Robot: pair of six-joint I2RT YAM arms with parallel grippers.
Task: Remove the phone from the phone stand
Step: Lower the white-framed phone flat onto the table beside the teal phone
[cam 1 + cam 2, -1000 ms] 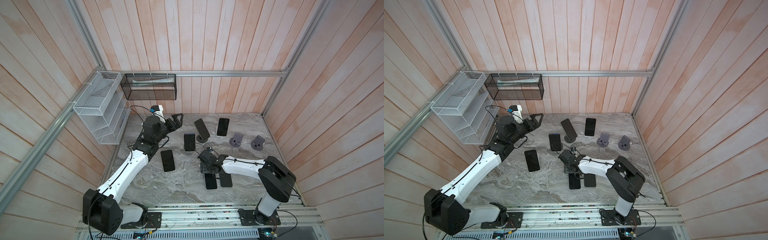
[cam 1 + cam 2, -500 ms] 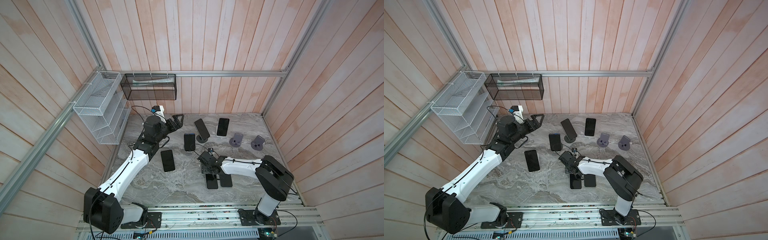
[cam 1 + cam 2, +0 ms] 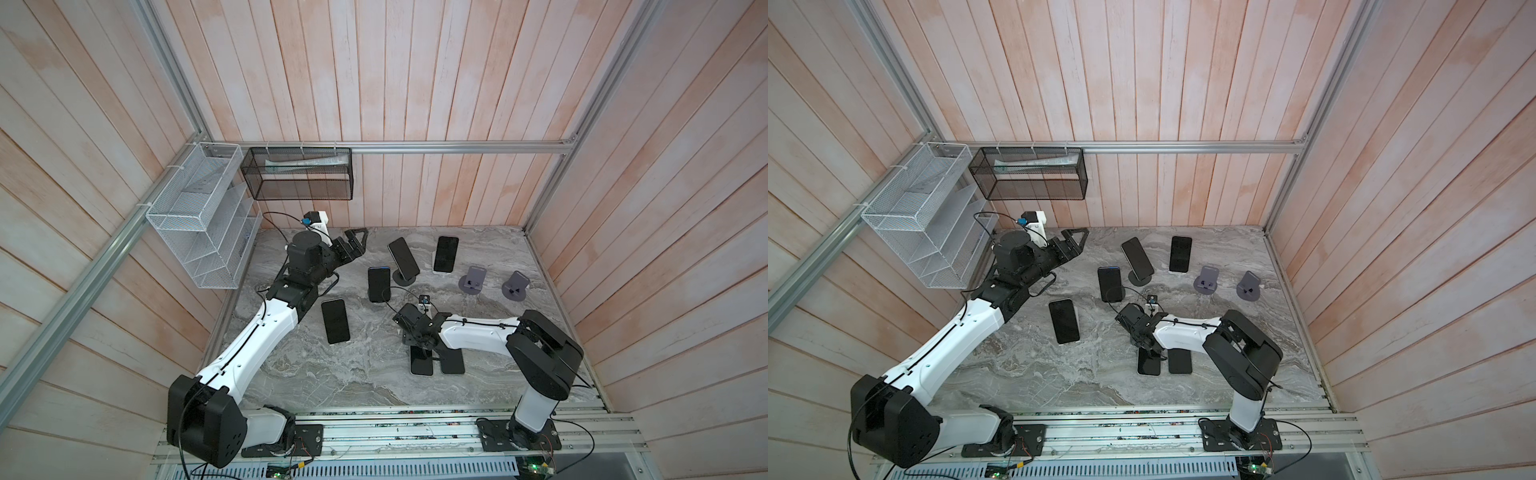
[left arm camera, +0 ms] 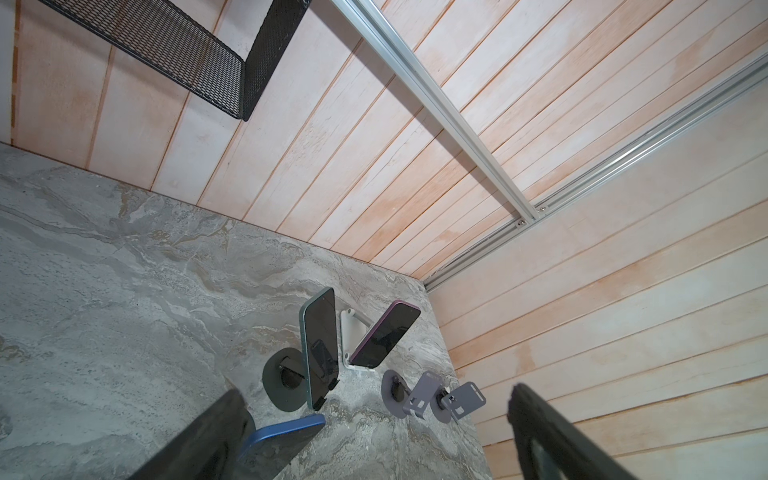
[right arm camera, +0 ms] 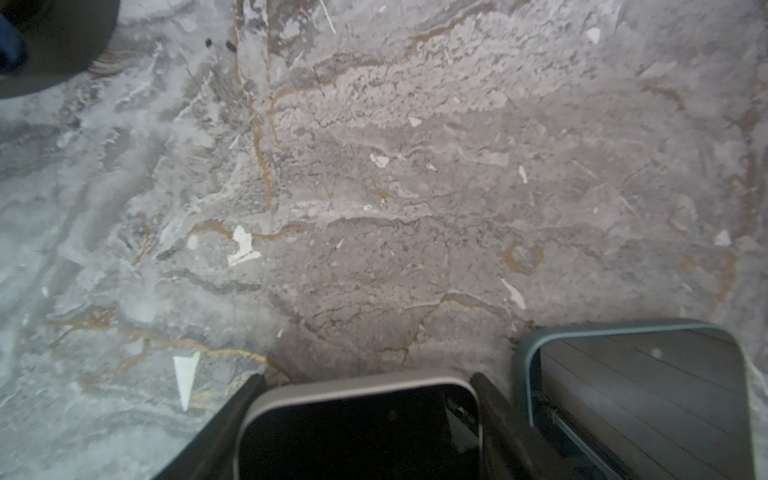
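Nearest me, toward the right of the marble desk [image 3: 332, 382], the right arm [image 3: 478, 334] reaches in low; its jaws clasp a white-rimmed phone [image 5: 357, 432] by its two long edges, the fingers [image 5: 503, 415] flush against its sides; that phone lies flat at desk level, off every stand. A teal-rimmed phone [image 5: 640, 395] lies flat just to its right, the two not quite touching. A little farther and to the left a dark phone [image 3: 336, 321] lies flat by itself. Beyond that a blue phone [image 3: 378, 283] is propped on a stand near the middle; off to the right stand a lilac stand [image 3: 473, 282] and a second lilac stand [image 3: 515, 286], close together. Farther again a leaning phone [image 4: 318, 345] rests on a round dark stand [image 4: 282, 386]; just right of it a purple phone [image 4: 386, 336] tilts on a white stand [image 4: 353, 332]. At the far left the left arm [image 3: 266, 328] is raised above the desk; its jaws stand wide apart, gripping nothing. On the walls behind hang a white mesh rack [image 3: 199, 220] and a black mesh basket [image 3: 297, 174].
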